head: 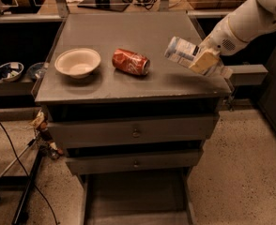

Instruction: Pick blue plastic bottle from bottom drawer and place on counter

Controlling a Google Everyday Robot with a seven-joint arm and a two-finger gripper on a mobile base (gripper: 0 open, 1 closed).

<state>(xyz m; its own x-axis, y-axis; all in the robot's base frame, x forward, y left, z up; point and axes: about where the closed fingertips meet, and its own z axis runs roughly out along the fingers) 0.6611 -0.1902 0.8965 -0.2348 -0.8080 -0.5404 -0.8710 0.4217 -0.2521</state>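
Note:
The blue plastic bottle [181, 51] lies tilted in the air over the right part of the counter [128, 32], its cap end pointing right. My gripper [204, 61] is shut on the bottle, holding its right end, with the white arm reaching in from the upper right. Below, the bottom drawer [133, 200] is pulled out and its tray looks bare.
A white bowl [78, 63] sits on the counter's left side and a crushed red soda can [131, 62] lies near the middle. Two upper drawers with round knobs [136, 133] are shut. Shelves with bowls and cables stand to the left.

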